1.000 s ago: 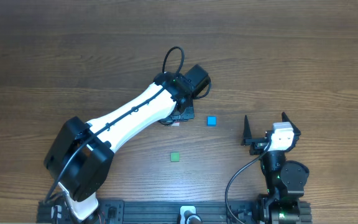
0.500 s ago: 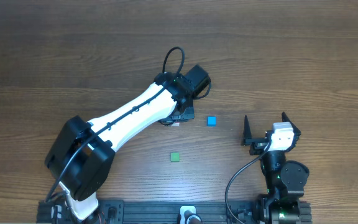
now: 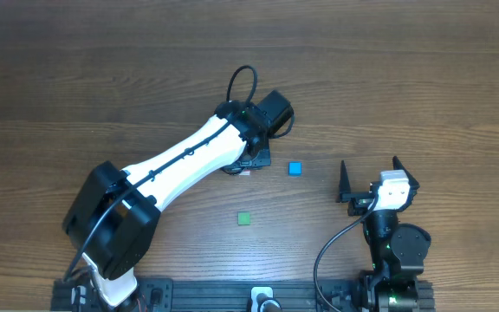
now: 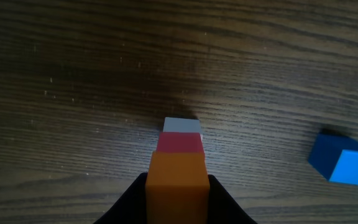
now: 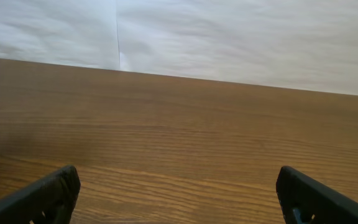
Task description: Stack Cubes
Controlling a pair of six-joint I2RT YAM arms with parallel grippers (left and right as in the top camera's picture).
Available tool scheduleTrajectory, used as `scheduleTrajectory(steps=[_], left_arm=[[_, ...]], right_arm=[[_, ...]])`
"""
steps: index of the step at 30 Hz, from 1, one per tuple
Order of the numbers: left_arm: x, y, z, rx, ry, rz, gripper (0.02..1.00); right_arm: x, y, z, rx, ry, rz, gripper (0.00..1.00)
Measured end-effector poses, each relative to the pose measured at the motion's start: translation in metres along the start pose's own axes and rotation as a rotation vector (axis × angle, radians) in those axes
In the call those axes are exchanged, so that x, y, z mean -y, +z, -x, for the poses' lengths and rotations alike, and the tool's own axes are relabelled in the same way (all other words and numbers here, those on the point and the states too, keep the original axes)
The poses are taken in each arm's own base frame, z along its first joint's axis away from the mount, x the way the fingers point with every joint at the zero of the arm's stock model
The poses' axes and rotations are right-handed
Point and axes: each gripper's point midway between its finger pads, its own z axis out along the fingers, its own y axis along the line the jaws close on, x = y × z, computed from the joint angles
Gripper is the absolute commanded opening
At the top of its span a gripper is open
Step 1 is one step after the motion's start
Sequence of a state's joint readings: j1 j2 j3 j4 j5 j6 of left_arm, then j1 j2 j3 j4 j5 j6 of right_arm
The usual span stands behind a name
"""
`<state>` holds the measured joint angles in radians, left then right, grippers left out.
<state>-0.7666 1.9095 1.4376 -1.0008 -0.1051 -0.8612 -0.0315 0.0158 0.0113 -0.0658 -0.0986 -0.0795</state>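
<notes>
Orange cube point(image 4: 177, 171) clamped in left gripper point(image 4: 177, 186), directly over red cube point(image 4: 180, 143) atop white cube point(image 4: 183, 126); right gripper point(image 3: 369, 173) fingers apart, well to the right.

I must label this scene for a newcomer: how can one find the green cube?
Find the white left arm over the wooden table. Between its claw and the black base rail, the green cube lies alone. It is the only green one; the blue cube lies farther out.

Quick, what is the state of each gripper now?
Left gripper: closed on the orange cube.
Right gripper: open, holding nothing.
</notes>
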Motion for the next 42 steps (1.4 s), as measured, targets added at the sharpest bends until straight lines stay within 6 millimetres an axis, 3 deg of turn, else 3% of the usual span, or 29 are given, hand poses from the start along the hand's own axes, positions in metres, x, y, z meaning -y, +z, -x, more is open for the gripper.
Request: scheduleTrajectory(steps=[13, 25, 29, 35, 38, 42], left_arm=[[0.0, 0.0, 0.0, 0.0, 0.0, 0.0, 0.314], [0.0, 0.0, 0.0, -0.001, 0.0, 0.0, 0.362], [0.002, 0.0, 0.001, 0.003, 0.0, -0.009, 0.533], [0.005, 0.0, 0.004, 0.016, -0.014, -0.022, 0.884], [0.009, 0.0, 0.011, 0.041, -0.023, -0.04, 0.943], [0.01, -0.001, 0.039, 0.13, -0.068, -0.068, 0.985]], right_arm=[[0.0, 0.0, 0.0, 0.0, 0.0, 0.0, 0.991], [0.0, 0.0, 0.0, 0.0, 0.0, 0.0, 0.991], [0.0, 0.0, 0.0, 0.0, 0.0, 0.0, 0.993], [0.0, 0.0, 0.0, 0.0, 0.0, 0.0, 0.991], [0.0, 0.0, 0.0, 0.0, 0.001, 0.0, 0.991], [0.0, 0.0, 0.0, 0.0, 0.0, 0.0, 0.991]])
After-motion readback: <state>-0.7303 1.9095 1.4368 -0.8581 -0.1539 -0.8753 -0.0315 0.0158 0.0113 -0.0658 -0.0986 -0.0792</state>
